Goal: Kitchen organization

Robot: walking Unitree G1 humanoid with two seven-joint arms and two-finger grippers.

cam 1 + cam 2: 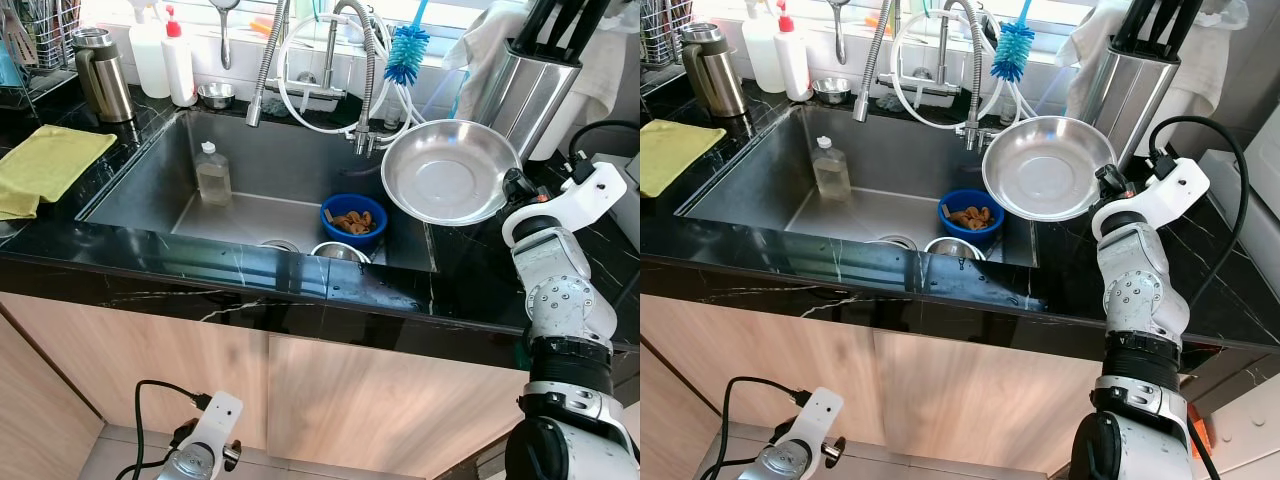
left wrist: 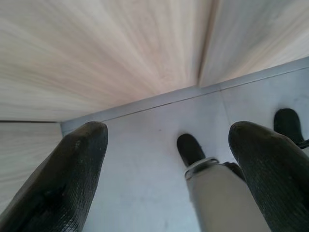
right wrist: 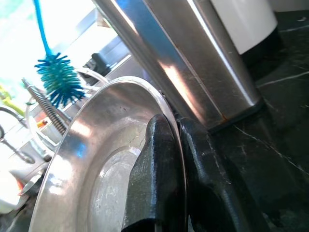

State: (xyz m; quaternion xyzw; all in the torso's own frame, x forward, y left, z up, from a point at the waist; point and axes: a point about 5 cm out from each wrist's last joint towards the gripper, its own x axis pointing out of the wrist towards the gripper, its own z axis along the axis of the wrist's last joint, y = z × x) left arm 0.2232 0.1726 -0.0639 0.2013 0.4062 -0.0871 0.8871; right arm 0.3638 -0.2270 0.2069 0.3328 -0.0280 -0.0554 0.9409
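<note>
The left gripper (image 2: 166,179) hung low by the cabinet, fingers spread apart with nothing between them. The right gripper (image 3: 176,183) pinched the rim of a steel plate (image 1: 448,171) (tilted, probably not touching the counter (image 1: 470,275)) above the sink's (image 1: 250,215) right edge.
</note>
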